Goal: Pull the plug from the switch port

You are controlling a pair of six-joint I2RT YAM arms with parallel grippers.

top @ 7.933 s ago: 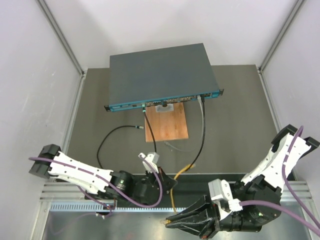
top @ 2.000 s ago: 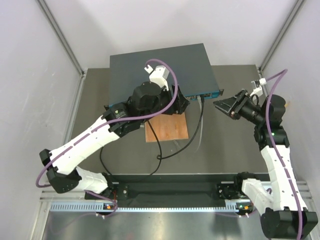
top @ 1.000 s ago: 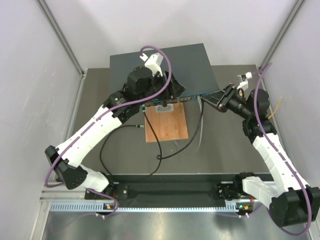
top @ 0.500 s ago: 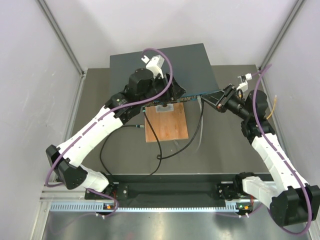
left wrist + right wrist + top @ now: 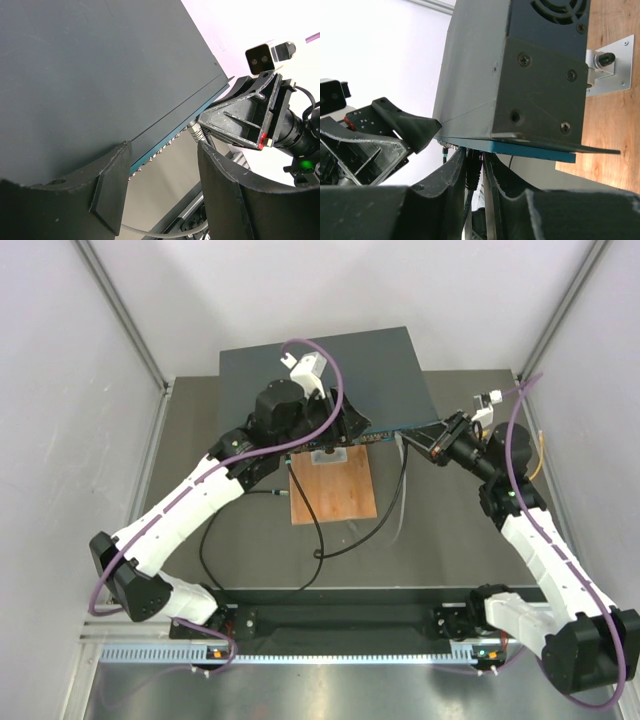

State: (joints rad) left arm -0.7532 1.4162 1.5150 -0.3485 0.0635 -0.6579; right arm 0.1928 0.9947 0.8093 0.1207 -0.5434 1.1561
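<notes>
Two states: left end effector spread wide over the switch, right end effector pinching the plug.

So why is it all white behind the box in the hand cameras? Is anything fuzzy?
Right wrist view: bright wall washes out white beside the switch; fingers up close look a bit soft. Left wrist view: same white glare top right. Top view: even light, faint shadows, nothing blurry.

Both arms, left arm and right arm: white link shells, black joint housings. Purple cable loops off each wrist. White wrist camera has two dark lenses. Left fingers are matte black, wedge-shaped, rough-edged. Green LED glows; small red tab on the black triangular bracket.
</notes>
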